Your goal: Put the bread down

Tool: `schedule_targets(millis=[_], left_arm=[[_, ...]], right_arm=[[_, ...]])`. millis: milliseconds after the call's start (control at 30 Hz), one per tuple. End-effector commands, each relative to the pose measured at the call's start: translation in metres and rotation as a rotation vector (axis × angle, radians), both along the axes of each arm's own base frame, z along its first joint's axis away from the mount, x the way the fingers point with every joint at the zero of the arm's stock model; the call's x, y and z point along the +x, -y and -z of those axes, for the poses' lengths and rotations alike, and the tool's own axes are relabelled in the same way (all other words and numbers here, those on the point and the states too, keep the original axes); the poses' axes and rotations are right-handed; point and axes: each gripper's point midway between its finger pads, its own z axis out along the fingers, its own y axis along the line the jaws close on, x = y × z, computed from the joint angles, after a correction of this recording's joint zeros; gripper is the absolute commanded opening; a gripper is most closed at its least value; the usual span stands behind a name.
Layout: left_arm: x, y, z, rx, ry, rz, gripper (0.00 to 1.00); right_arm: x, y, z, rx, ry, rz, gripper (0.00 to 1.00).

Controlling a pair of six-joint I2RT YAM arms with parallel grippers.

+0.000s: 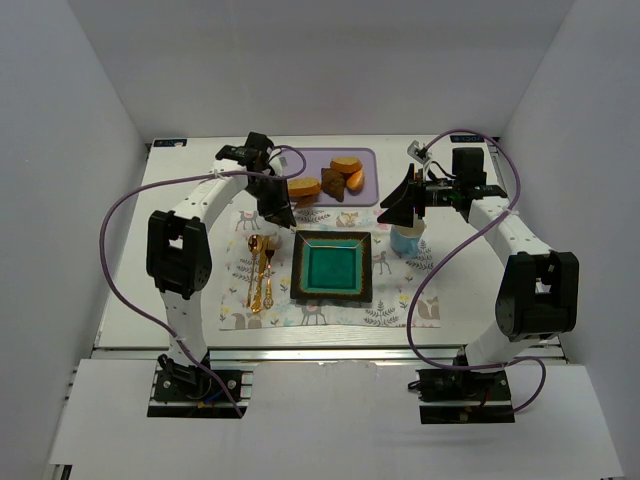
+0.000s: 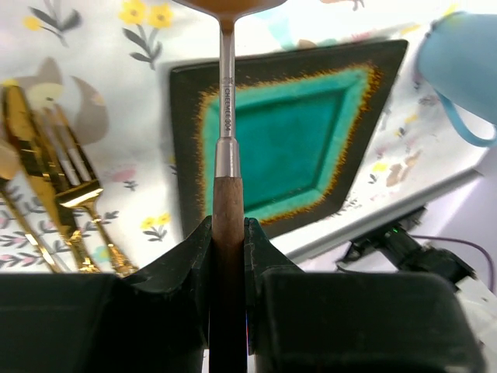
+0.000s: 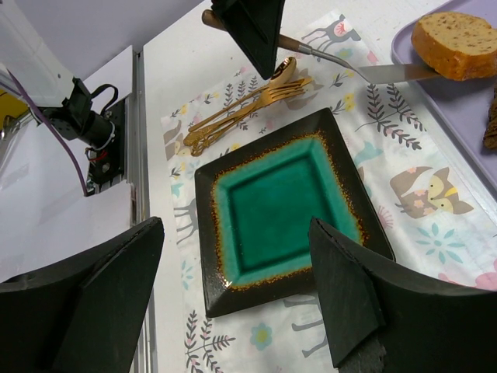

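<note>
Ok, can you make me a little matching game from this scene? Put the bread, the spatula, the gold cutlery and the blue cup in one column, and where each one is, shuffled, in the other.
Things
1. bread
2. spatula
3. gold cutlery
4. blue cup

Places
A. clamped in the left gripper
B. lying on the placemat, left of the teal plate
C. resting on the purple tray
D. standing to the right of the teal plate

Pairs: 1-C, 2-A, 3-B, 4-D
</note>
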Motion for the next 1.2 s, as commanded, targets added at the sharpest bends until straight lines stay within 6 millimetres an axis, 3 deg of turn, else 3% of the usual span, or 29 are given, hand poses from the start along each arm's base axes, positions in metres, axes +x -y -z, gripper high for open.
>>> schedule_targets(millis=[0, 467, 1167], left_arm=[[0.011, -0.011, -0.011, 0.054, 0.079, 0.004, 0.0], [0.026, -0.023, 0.031, 0.206, 0.122, 0.025, 0.0], [0.068, -0.027, 0.042, 0.309, 0.215, -0.042, 0.0]], right_arm=[[-0.004, -0.001, -0.009, 0.021, 0.036, -0.025, 0.8], [-0.003, -0.001, -0.011, 0.023, 0.034, -0.026, 0.81], [-0.004, -0.001, -0.01, 0.029, 0.031, -0.034, 0.81]])
